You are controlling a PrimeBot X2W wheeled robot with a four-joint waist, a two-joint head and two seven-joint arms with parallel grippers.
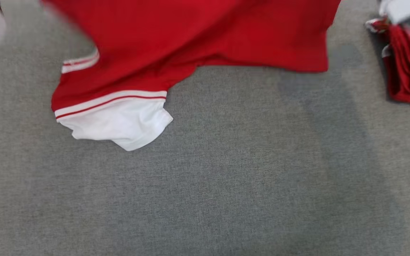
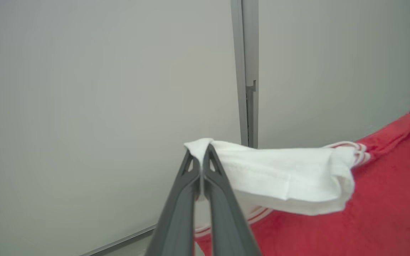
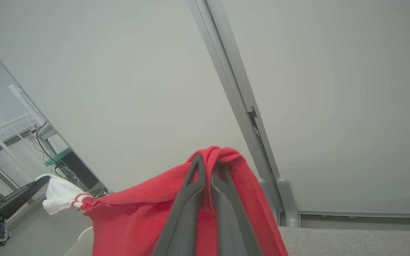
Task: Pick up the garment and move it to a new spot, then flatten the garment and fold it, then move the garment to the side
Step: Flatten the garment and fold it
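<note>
two firm pinches hold your garment point(image 1: 198, 32): left gripper point(image 2: 202, 151) on the white sleeve end point(image 2: 283, 177), right gripper point(image 3: 208, 161) on red cloth. it hangs across the frame's top, lower sleeve point(image 1: 119, 121) on the gray surface point(image 1: 226, 185).

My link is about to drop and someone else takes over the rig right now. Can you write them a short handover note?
Left gripper: shut on a white sleeve end.
Right gripper: shut on a bunched edge of the red garment.
Garment: held up between both grippers, hanging over the grey surface. The lower white sleeve seems to touch that surface.
Done: pickup.
Left: lay it at the new spot, flatten, fold, move aside.
</note>
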